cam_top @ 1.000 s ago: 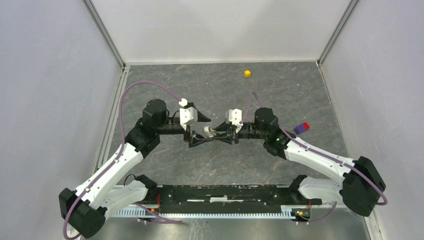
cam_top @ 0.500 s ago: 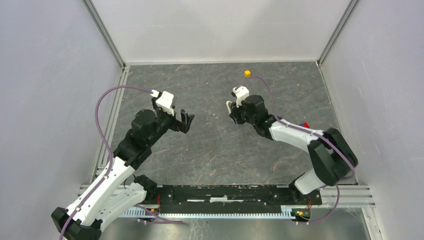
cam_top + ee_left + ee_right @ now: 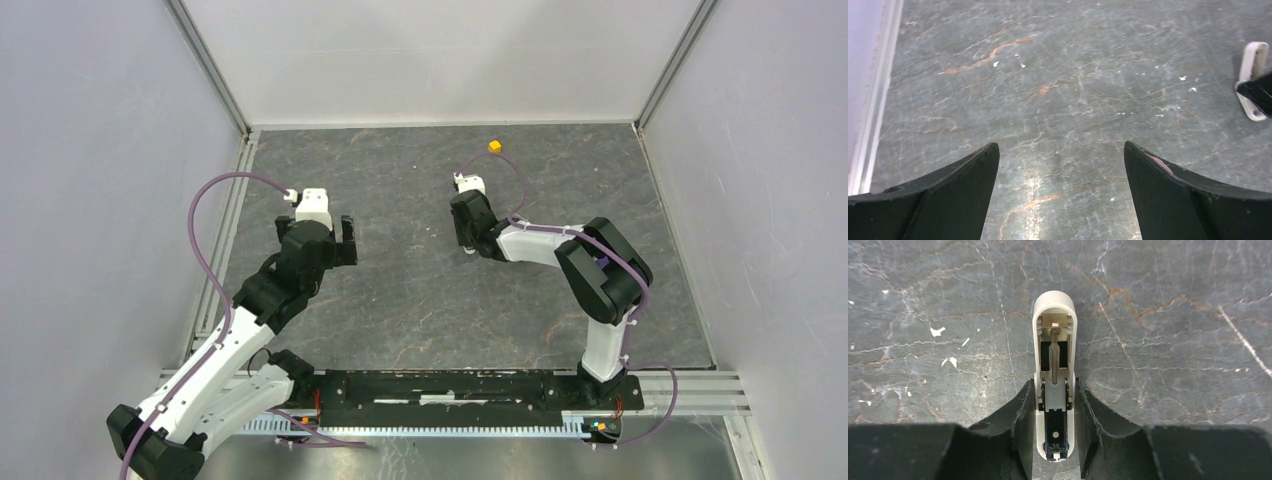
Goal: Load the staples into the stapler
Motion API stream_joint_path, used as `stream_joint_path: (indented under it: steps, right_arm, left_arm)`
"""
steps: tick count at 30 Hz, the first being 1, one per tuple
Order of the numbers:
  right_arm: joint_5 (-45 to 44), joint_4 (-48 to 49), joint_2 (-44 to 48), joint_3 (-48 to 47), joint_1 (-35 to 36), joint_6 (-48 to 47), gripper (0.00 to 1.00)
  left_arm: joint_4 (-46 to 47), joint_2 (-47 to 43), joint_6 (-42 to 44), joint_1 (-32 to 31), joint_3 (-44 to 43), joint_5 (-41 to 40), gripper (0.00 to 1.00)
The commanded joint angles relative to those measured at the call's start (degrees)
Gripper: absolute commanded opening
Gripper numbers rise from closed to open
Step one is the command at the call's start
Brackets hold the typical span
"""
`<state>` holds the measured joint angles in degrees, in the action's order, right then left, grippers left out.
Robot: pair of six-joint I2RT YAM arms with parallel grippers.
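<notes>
The stapler is white, hinged open, with its metal channel and spring showing. It lies lengthwise between the fingers of my right gripper, which is shut on its sides, low over the grey floor. In the top view the right gripper is at mid-table and hides the stapler. The left wrist view shows the stapler's white end at the right edge. My left gripper is open and empty, well left of it, and its fingers are spread over bare floor. The staples are not in view.
A small yellow cube sits near the back wall, behind the right gripper. A metal rail runs along the left wall, close to the left arm, and also shows in the left wrist view.
The two grippers were together at the centre a second ago. The left one has opened and swung back left. The right arm has carried the stapler farther back and down.
</notes>
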<state>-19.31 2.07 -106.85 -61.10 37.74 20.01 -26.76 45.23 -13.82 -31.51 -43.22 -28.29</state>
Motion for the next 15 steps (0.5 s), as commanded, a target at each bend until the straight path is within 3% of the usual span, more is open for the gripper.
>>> stream_joint_path:
  steps: [1, 6, 12, 15]
  right_arm:
    - [-6.13, -0.54, -1.96, -2.59, 1.41, 6.36, 0.24]
    - [-7.50, -1.95, -2.58, -2.81, 2.35, 9.99, 0.33]
    - [-7.31, -3.96, 3.25, -1.29, 2.68, 7.55, 0.65]
    - [-7.74, -4.96, 8.35, 0.01, 2.52, 4.94, 0.73]
  left_arm:
    - [-1.45, 0.73, -4.26, 0.13, -0.62, -6.42, 1.00]
    - [-2.24, 2.03, -6.45, 0.13, -0.93, -8.26, 1.00]
    - [-4.67, 3.79, -7.98, 0.12, -1.77, -10.58, 1.00]
    - [-4.44, 3.42, -7.80, 0.13, -1.64, -10.55, 1.00]
